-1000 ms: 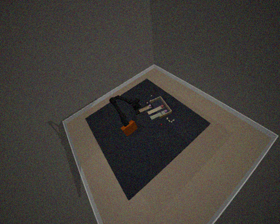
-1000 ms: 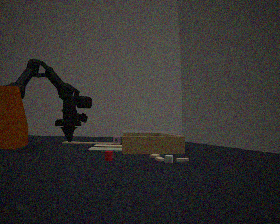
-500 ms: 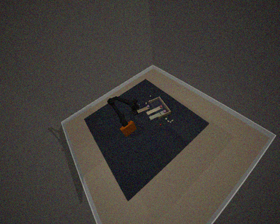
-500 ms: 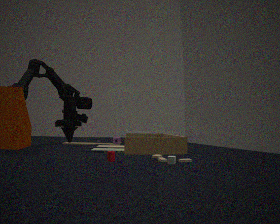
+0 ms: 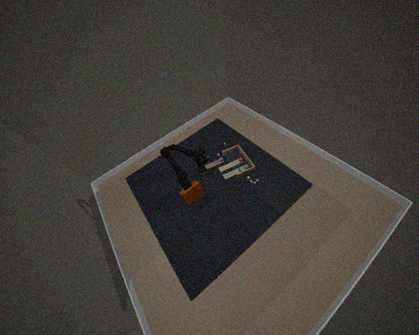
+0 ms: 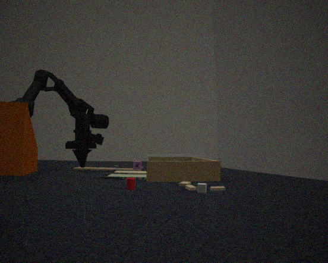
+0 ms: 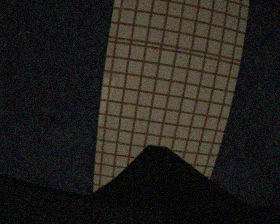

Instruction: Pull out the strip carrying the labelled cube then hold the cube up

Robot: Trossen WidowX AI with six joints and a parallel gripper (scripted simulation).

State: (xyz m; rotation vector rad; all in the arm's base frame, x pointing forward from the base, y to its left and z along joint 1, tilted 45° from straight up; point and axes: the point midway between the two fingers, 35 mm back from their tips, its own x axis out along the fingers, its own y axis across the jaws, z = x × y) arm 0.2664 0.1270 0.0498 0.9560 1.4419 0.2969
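Checked strip below hand (fingers together)

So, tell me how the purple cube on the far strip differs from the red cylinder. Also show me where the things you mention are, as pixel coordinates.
The purple cube (image 5: 221, 160) (image 6: 137, 165) is boxy and shows a dark mark; the red cylinder (image 5: 239, 185) (image 6: 131, 184) is round-sided, no mark visible. The cube rides on a strip; the cylinder stands on the dark mat. Neither is held.
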